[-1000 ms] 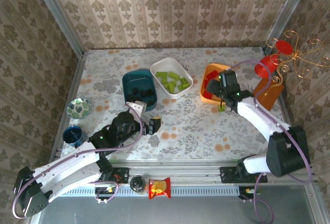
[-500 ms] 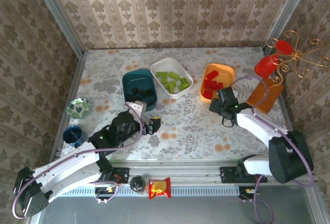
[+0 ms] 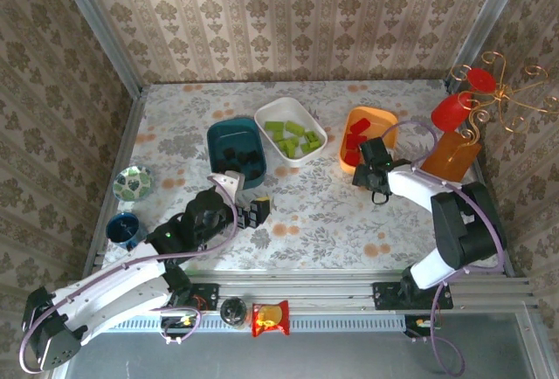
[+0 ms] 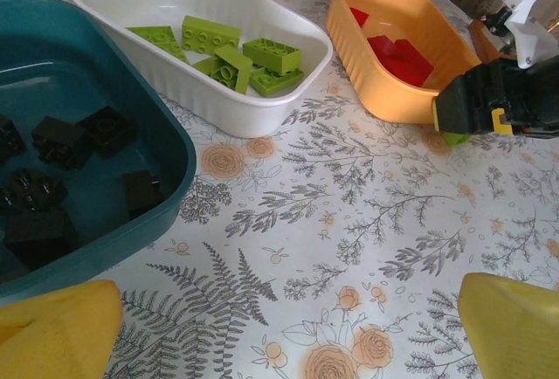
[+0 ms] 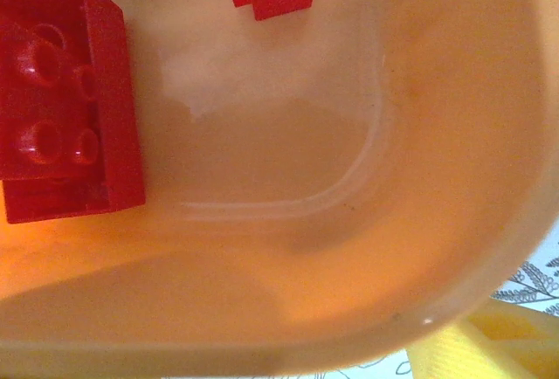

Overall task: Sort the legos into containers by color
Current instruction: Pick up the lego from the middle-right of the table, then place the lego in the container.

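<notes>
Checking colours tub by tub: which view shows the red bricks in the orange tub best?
The right wrist view: the red bricks lie close up on the orange tub floor, studs clear, though one is cut off. The left wrist view shows them partly behind the tub's wall; top external shows small red patches.

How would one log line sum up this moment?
left gripper: open, empty | right gripper: at orange tub | red legos: inside
</notes>
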Available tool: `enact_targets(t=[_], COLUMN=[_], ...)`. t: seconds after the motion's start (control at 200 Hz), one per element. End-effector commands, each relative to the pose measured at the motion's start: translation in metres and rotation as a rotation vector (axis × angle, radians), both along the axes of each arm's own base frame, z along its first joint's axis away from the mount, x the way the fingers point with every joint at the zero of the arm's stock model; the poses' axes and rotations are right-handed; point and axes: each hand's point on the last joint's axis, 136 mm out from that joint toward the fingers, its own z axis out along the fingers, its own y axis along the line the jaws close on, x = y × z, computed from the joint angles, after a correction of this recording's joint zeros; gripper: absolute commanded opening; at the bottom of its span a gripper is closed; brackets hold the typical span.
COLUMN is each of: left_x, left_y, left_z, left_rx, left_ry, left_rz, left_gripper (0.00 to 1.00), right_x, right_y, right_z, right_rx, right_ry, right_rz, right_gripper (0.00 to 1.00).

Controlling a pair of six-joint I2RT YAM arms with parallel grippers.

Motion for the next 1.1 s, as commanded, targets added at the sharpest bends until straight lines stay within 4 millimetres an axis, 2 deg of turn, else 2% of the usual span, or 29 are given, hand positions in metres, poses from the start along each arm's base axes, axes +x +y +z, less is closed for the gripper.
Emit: enact_targets(t=[0.0, 0.265, 0.475, 0.635, 0.65, 0.7, 0.785, 0.855, 0.87, 0.98, 1.095], left_x=[0.002, 0.002, 0.003, 0.005, 0.005, 0.006, 0.006, 0.007, 0.006, 0.004, 0.001], left_y=[0.005, 0.006, 0.006, 0.009, 0.01, 0.012, 0.015, 0.018, 0.019, 0.023, 0.031], left_z=[-0.001, 0.001, 0.001, 0.004, 0.004, 0.005, 0.007, 0.009, 0.009, 0.012, 0.013], left_rx=[0.006, 0.008, 0.021, 0.033, 0.038, 0.05, 0.065, 0.069, 0.069, 0.062, 0.06], left_ry=[0.004, 0.002, 0.009, -0.001, -0.001, -0.004, -0.007, -0.012, -0.011, -0.012, -0.003], left_rz=[0.027, 0.026, 0.028, 0.043, 0.046, 0.05, 0.062, 0.072, 0.074, 0.083, 0.1], left_gripper=[1.0, 1.0, 1.0, 1.0, 1.0, 1.0, 1.0, 1.0, 1.0, 1.0, 1.0], right_x=[0.002, 0.001, -0.008, -0.018, -0.017, -0.015, -0.003, 0.014, 0.02, 0.056, 0.094], right_y=[-0.005, -0.002, 0.018, 0.06, 0.065, 0.083, 0.118, 0.142, 0.147, 0.17, 0.182], right_z=[-0.001, -0.002, 0.003, 0.034, 0.046, 0.065, 0.1, 0.125, 0.12, 0.127, 0.125], right_rx=[-0.038, -0.025, 0.05, 0.108, 0.119, 0.143, 0.222, 0.263, 0.261, 0.271, 0.225], right_ry=[0.019, 0.022, -0.014, -0.093, -0.125, -0.175, -0.262, -0.319, -0.305, -0.327, -0.343], right_rz=[0.001, 0.017, 0.088, 0.205, 0.22, 0.272, 0.362, 0.411, 0.416, 0.434, 0.428], right_gripper=[0.65, 0.42, 0.33, 0.32, 0.32, 0.32, 0.32, 0.32, 0.32, 0.32, 0.32])
